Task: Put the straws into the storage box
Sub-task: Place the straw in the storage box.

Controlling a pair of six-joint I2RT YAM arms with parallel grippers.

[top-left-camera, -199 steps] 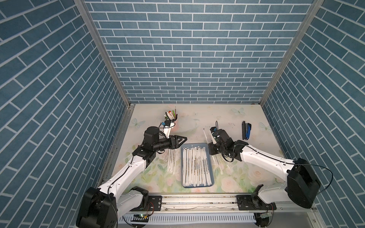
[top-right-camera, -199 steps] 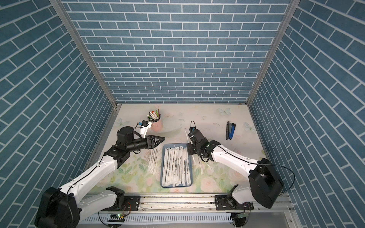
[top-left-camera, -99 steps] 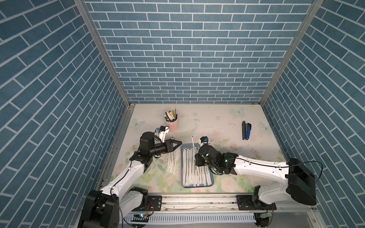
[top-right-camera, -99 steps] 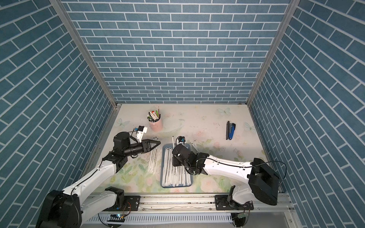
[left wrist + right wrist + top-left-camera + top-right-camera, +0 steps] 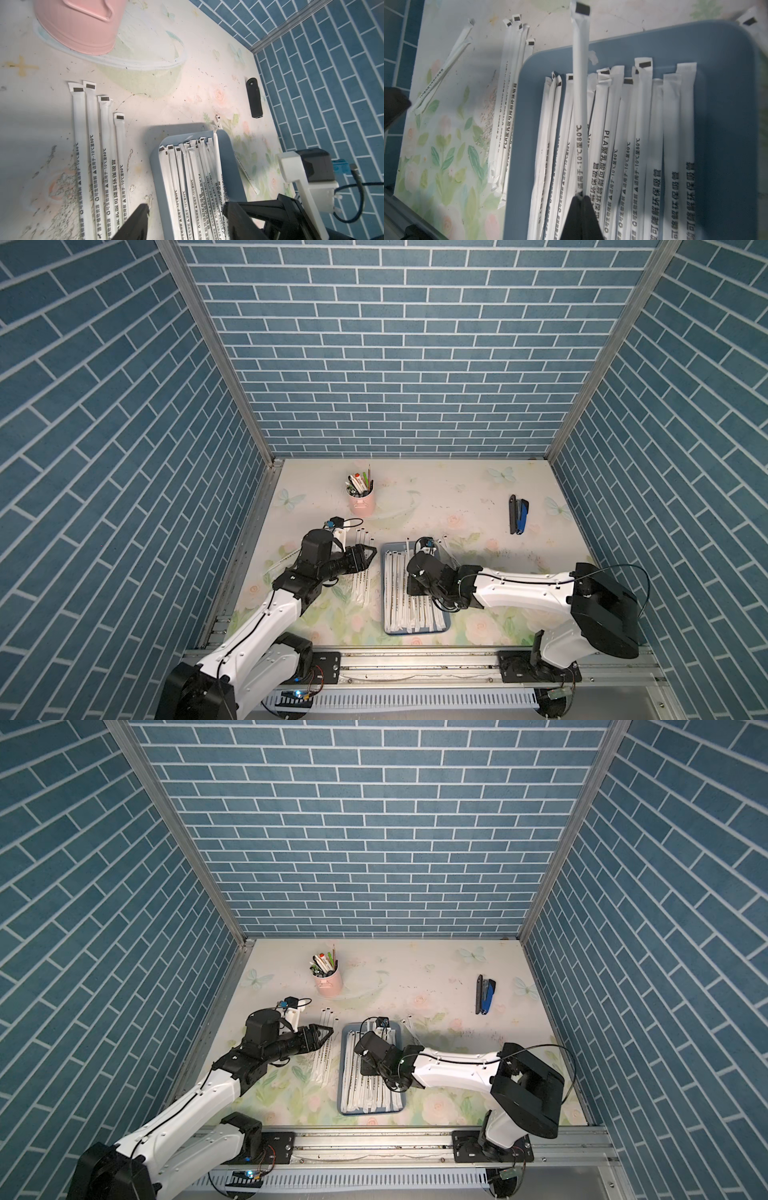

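**The right tool [image 5: 581, 200] holds one straw [image 5: 580, 93] over the box [image 5: 726, 124].**

Its jaws are pinched shut on the straw, which runs lengthwise above the row lying in the box, probably so that it drops in parallel. The left tool [image 5: 186, 205] stands open and empty by the loose straws [image 5: 93, 155] on the desk [image 5: 187, 83], just beside the box. It seems lined up for one, but whether it touches any is unclear.

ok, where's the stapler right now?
In both top views the stapler lies far right on the table, beyond the blue tray, opposite the pink cup.
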